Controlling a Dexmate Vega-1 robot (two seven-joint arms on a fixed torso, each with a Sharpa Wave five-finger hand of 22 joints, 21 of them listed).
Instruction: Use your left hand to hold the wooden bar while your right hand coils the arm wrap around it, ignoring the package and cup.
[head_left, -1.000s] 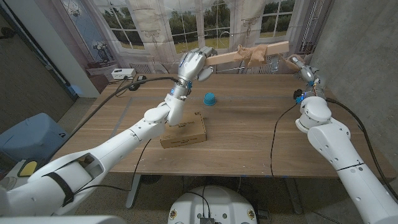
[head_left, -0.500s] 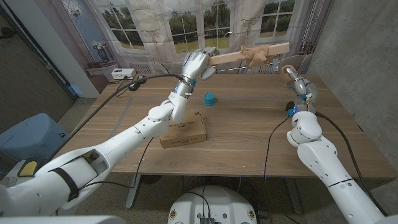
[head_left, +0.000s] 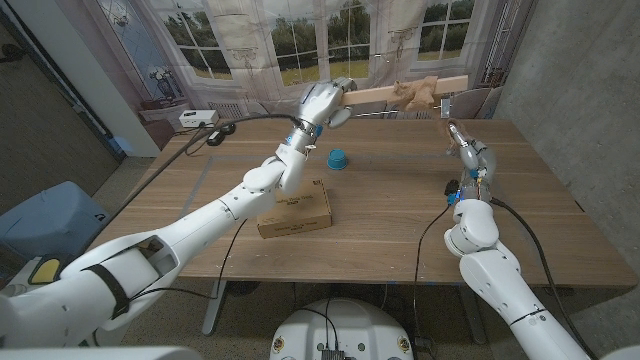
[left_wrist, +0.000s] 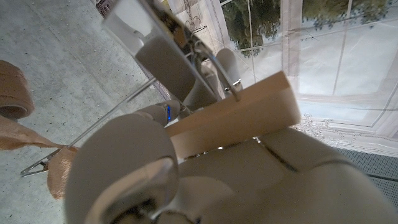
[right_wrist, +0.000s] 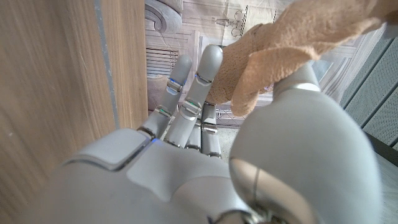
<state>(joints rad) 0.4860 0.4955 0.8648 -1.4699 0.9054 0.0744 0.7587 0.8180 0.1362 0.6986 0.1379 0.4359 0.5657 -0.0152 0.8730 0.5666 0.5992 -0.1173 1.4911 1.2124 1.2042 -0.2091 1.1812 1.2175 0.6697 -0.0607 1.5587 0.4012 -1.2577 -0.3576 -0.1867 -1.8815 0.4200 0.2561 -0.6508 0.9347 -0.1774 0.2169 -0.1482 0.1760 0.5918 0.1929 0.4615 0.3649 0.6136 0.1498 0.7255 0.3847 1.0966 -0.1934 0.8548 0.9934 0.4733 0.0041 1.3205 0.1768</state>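
Rt hand (right_wrist: 205, 168) seen from behind, fingers (right_wrist: 186, 106) extended alongside table edge (right_wrist: 62, 81). Tan wrap (right_wrist: 280, 50) pinched btwn thumb & fingers, bunched, trailing past thumb.

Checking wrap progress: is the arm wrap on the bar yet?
Yes, bunched around the wooden bar: arm wrap sits near its far end.

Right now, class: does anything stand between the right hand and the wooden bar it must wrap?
The metal rod with its end plate does. The right hand hangs just below the wooden bar's wrapped end, holding the arm wrap. The cup sits aside.
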